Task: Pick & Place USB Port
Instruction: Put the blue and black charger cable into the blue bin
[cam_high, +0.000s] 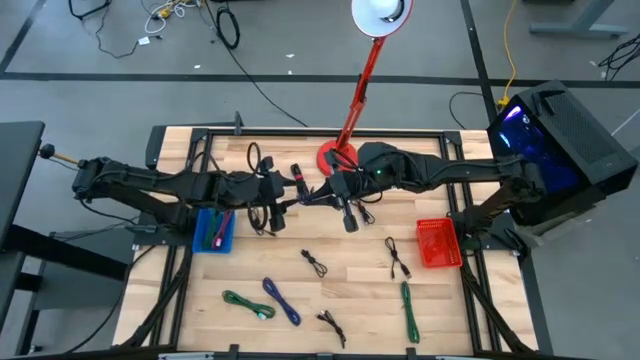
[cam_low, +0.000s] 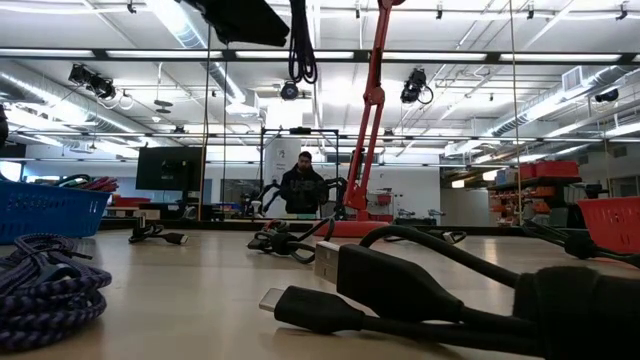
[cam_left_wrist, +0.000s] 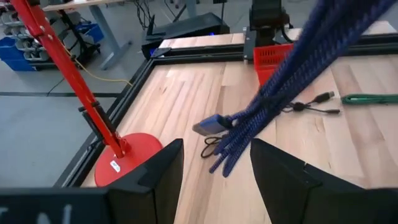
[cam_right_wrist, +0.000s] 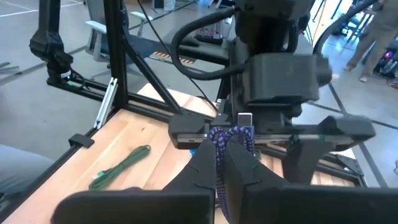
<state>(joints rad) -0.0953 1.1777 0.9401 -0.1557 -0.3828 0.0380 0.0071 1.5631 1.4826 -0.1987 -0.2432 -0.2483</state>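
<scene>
A blue braided USB cable (cam_left_wrist: 280, 81) with a silver plug (cam_left_wrist: 208, 126) is held high over the middle of the table. My right gripper (cam_right_wrist: 222, 168) is shut on it. My left gripper (cam_left_wrist: 214, 168) is open and faces the right one; its fingers (cam_right_wrist: 186, 132) stand on either side of the cable without touching it. In the high view the two grippers meet near the red lamp base, left (cam_high: 295, 193) and right (cam_high: 322, 196). In the low view the cable's loops (cam_low: 300, 50) hang far above the tabletop. My right gripper pinches the bunched blue cable between its two fingers, several strands at once, just below the silver plug (cam_right_wrist: 244, 119). The fingers come level from the table's right side. The cable is lifted clear of the table and its loops hang slack.
A blue basket (cam_high: 213, 230) stands at the left and a red basket (cam_high: 437, 243) at the right. The red lamp base (cam_high: 335, 158) sits just behind the grippers. Green (cam_high: 248, 303), blue (cam_high: 282, 300) and black (cam_high: 316, 263) cables lie on the near half. A person (cam_low: 303, 185) stands far behind.
</scene>
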